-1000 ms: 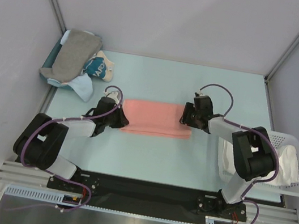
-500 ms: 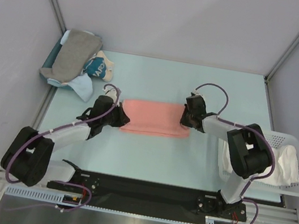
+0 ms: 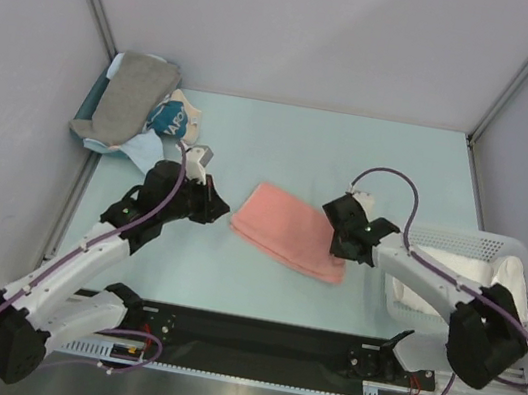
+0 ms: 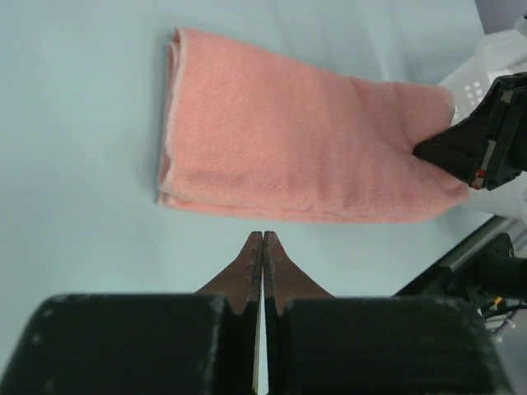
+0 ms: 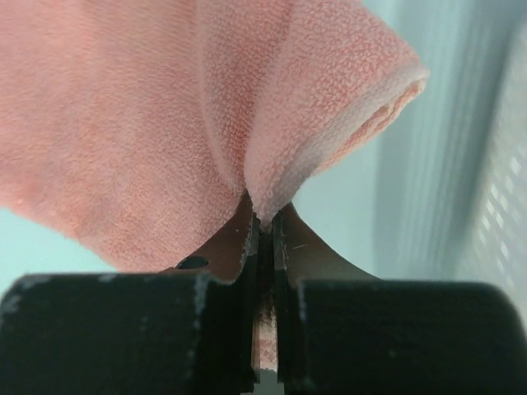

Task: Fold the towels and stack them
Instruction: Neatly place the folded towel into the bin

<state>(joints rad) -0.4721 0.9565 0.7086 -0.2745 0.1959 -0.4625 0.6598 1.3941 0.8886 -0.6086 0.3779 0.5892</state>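
Grip matters most here: your right gripper (image 5: 263, 234) is clamped on a pinched-up ridge at the right end of the folded salmon-pink towel (image 3: 287, 229). The towel lies askew in the middle of the tabletop (image 3: 372, 160), closer to the front edge than the back. Your left gripper (image 4: 263, 247) has its fingers pressed together on nothing, raised well above the towel's level and not touching it. The job now looks like getting this fold over to the white basket (image 3: 480, 239) at the right edge, where the white towel (image 3: 431, 291) lies. With one end held, the layers may well slide apart, so keep the cloth low and move slowly. Better, open the left fingers and take the free end, so that both ends travel level and the fold lands square on the white one
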